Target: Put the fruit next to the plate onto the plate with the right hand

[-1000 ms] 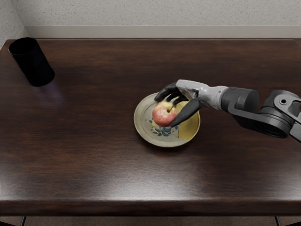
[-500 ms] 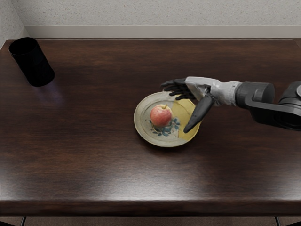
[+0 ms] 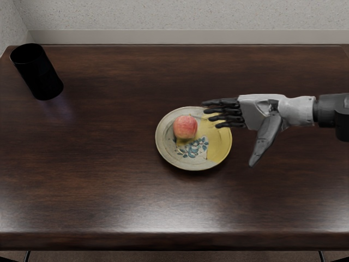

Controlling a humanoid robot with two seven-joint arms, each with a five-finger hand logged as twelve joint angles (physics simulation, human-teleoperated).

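Round red-yellow apple (image 3: 185, 126) on the floral yellow plate (image 3: 218, 150).

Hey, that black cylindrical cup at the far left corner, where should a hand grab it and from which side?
Probably around the straight side wall of the black cylindrical cup, near mid-height, coming in from the picture's right. It stands upright, round, with no visible handle, so a wrapping grip suits it; its other side sits close to the left edge of the dark wooden table.

Apple (image 3: 185, 126) on plate (image 3: 217, 154) mid-table; cup (image 3: 37, 71) far left behind
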